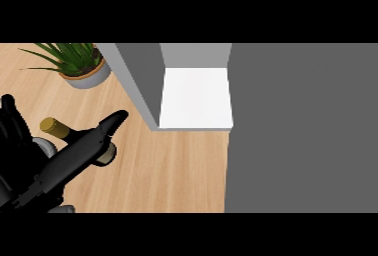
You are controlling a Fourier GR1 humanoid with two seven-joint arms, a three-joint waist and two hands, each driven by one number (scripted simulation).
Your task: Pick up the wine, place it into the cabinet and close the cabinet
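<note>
In the head view, the left hand (33,170) covered most of the wine (53,126) at the left, only the bottle's gold cap showing clearly. Whether the hand was closed round it could not be told. The cabinet (196,100) stood open nearby to the right, past a potted plant (80,65).

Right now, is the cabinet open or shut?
Open. The grey cabinet shows its white inner shelf, with no door across it.

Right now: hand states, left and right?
Left hand: open, fingers straight, thumb stretched over the wine bottle, not curled round it.
Right hand: not in view.
</note>
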